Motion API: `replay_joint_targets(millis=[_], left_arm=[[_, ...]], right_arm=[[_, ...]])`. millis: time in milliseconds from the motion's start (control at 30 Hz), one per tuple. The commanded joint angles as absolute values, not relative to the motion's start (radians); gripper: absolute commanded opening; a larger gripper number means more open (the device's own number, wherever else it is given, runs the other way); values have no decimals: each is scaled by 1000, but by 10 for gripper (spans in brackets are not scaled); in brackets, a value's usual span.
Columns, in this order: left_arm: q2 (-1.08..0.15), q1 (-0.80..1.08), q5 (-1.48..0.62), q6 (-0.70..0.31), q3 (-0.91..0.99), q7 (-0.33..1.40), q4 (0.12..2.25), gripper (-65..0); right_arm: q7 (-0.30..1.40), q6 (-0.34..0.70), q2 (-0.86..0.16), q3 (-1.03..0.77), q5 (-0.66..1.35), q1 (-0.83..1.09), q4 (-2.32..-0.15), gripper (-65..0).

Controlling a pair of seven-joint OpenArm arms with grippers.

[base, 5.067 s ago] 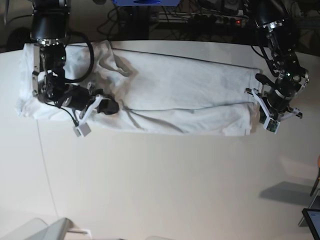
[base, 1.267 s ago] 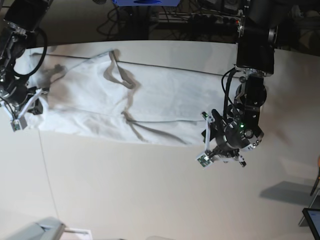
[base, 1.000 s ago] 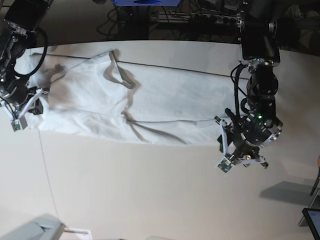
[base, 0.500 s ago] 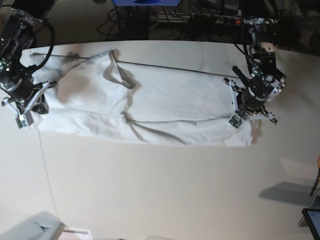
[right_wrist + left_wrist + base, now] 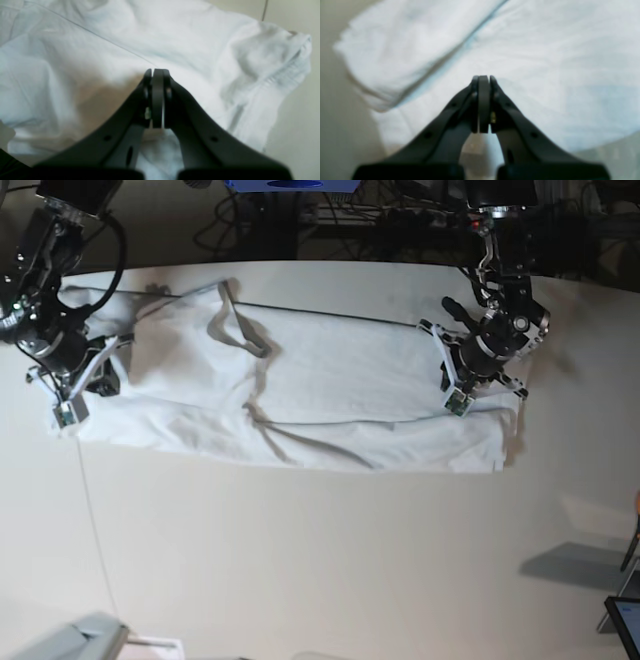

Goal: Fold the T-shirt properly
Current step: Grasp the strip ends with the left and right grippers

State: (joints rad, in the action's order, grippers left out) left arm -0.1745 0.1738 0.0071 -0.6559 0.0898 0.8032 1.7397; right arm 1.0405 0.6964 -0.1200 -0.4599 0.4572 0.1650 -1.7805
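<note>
I have the T-shirt (image 5: 300,390) spread in a long band across the far part of the table (image 5: 300,560), collar toward my right arm's end, hem toward my left arm's end. A fold line runs lengthwise along it, with the near strip lying doubled over.

My left gripper (image 5: 478,375) sits over the hem end, just inside the shirt's edge. In the left wrist view its jaws are pressed flat together, pad to pad, with the white cloth behind them (image 5: 545,62). I see no fabric between the pads, though the picture is soft — I would not swear to a thin pinch at the very tips.

My right gripper (image 5: 85,380) is at the sleeve end, over the bunched cloth there. Its wrist view shows the jaws likewise closed tight, nothing visible between them — only wrinkled shirt (image 5: 75,50) beneath and a rumpled hemmed edge off to one side.
</note>
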Motion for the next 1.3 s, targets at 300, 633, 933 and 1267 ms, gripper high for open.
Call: replay_joint_targets(millis=[300, 633, 933, 1267], left_arm=[[-239, 151, 10, -653, 94, 792, 1699, -650], [-234, 124, 7, -651, 94, 797, 1736, -650], [-174, 137, -1, -659, 352, 800, 1923, -648], [-285, 102, -318, -698, 665, 1079, 1842, -413]], right_arm=[[885, 698, -220, -463, 469, 151, -1564, -650], [875, 698, -245, -460, 472, 139, -1561, -650], [1012, 698, -199, -466, 473, 137, -1781, -650], [1029, 698, -176, -460, 473, 136, -1817, -650]])
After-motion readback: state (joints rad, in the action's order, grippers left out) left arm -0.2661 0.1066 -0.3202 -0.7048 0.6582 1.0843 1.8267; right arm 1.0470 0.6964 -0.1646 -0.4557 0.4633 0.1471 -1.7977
